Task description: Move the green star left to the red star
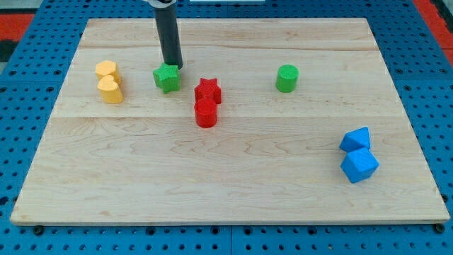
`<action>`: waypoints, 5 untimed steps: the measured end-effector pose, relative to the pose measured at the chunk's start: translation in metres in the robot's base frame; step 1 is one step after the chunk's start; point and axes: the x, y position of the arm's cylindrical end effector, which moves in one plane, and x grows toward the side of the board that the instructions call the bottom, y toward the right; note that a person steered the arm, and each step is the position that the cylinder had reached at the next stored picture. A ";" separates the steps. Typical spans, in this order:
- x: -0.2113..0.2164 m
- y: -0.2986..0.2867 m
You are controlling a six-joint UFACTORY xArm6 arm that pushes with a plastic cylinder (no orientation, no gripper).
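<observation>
The green star lies on the wooden board at the upper left of centre. The red star lies to its right and slightly lower, with a small gap between them. My tip is at the green star's upper edge, touching or nearly touching it from the view's top. The dark rod rises straight up out of the view's top.
A red cylinder sits just below the red star, touching it. A yellow hexagon and a yellow heart sit at the left. A green cylinder is right of centre. Two blue blocks sit at the lower right.
</observation>
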 end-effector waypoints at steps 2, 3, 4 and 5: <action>0.001 -0.031; 0.001 -0.047; 0.001 -0.059; 0.009 -0.059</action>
